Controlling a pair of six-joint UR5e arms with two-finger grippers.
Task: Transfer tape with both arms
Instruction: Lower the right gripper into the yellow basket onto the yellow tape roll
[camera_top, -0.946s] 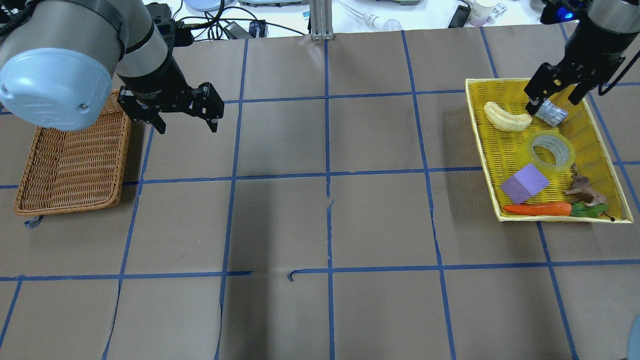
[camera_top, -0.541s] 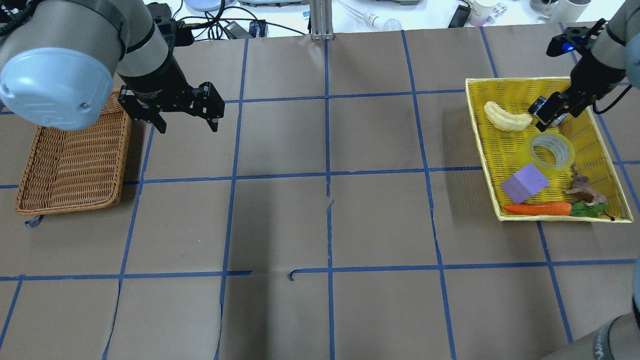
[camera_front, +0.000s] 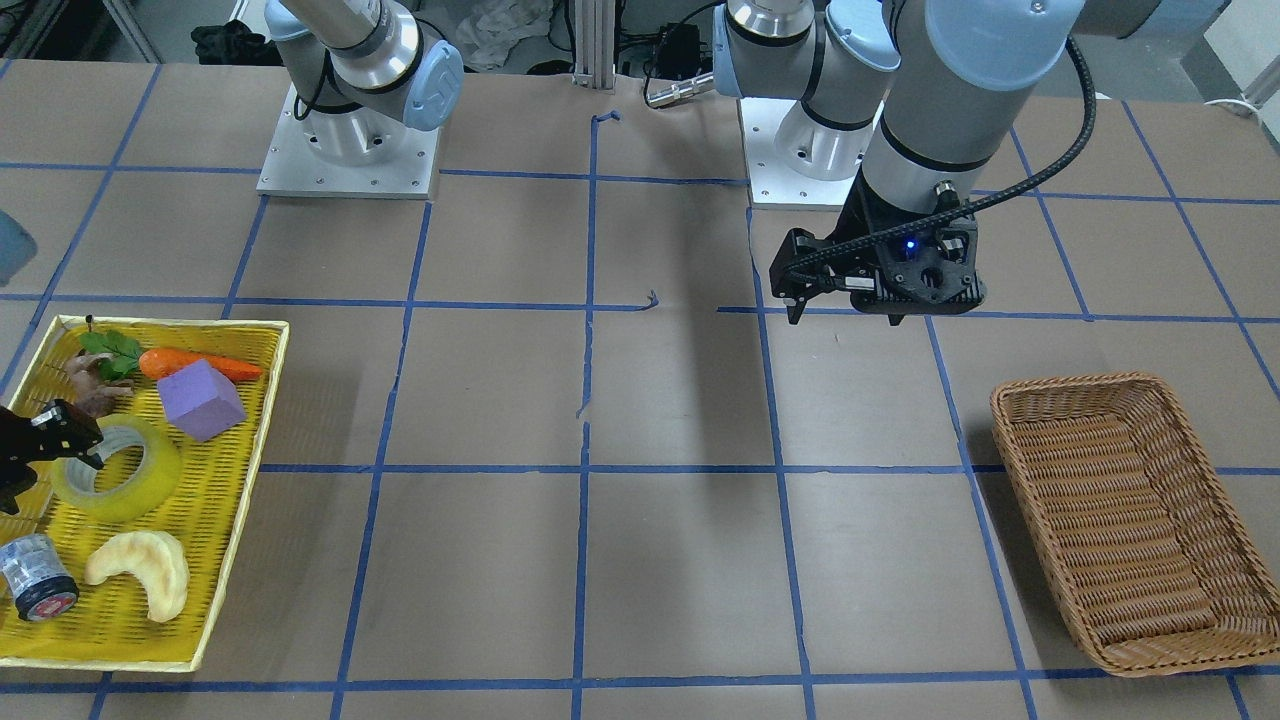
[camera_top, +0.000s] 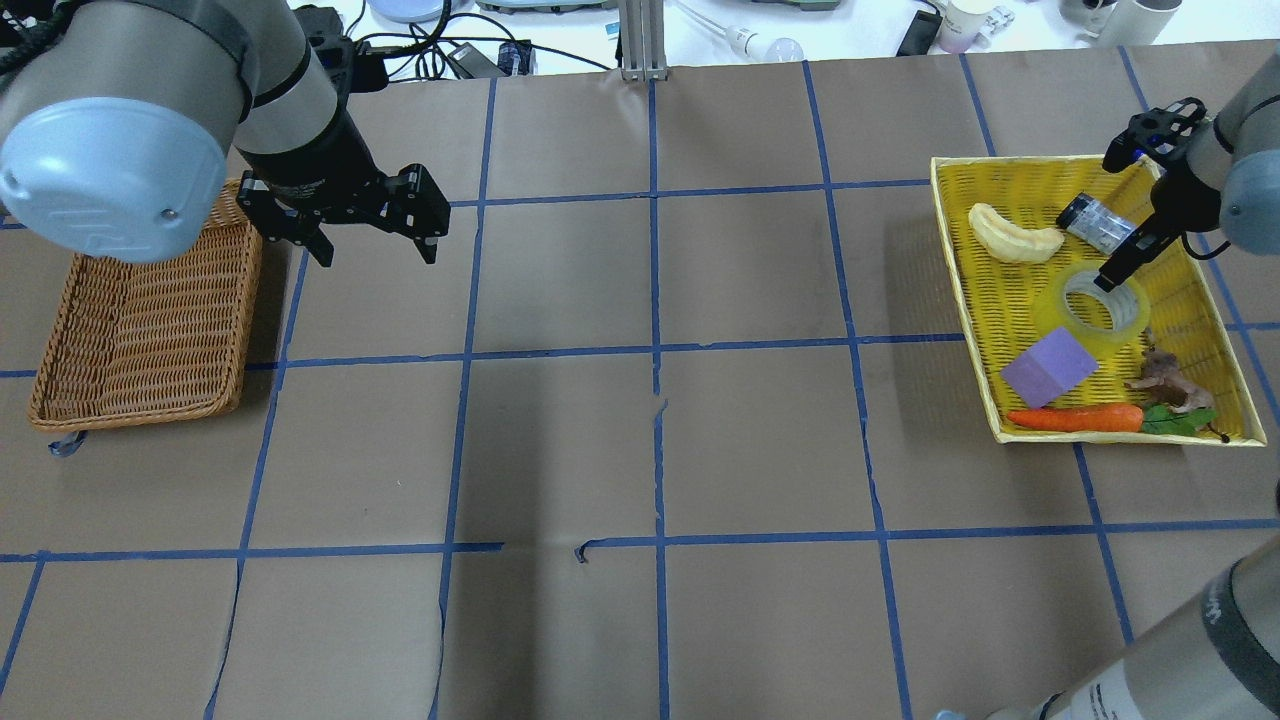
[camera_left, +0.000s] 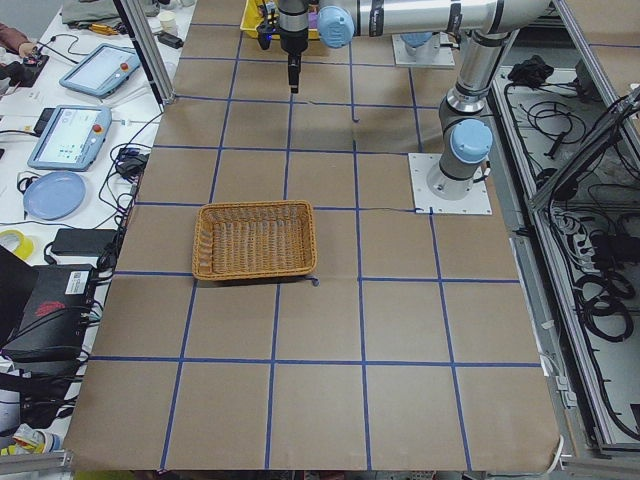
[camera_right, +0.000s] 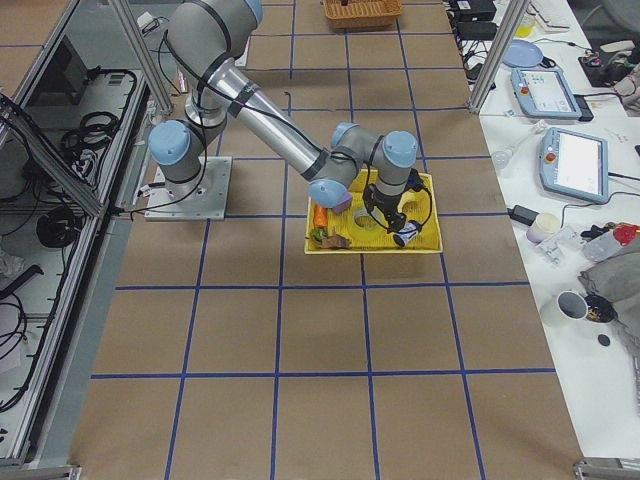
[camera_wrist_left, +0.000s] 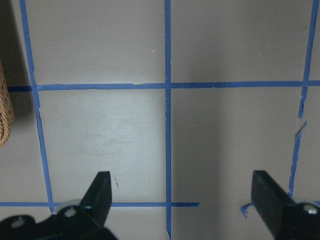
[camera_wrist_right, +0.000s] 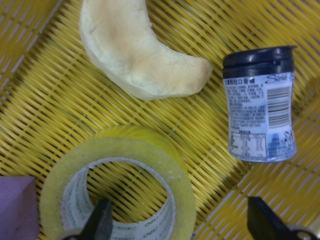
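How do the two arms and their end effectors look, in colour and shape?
Left arm and right arm are silver-grey tubes with round light blue joint caps. Left end effector and right end effector are black, two-fingered. A black ribbed cable runs along the left arm; a blue light glows at its wrist.

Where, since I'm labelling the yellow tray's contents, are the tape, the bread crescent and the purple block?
tape (camera_wrist_right: 135, 146), right wrist view, on its yellow upper rim.
bread crescent (camera_top: 1012, 240), overhead view, on its middle.
purple block (camera_top: 1048, 366), overhead view, on its top face.
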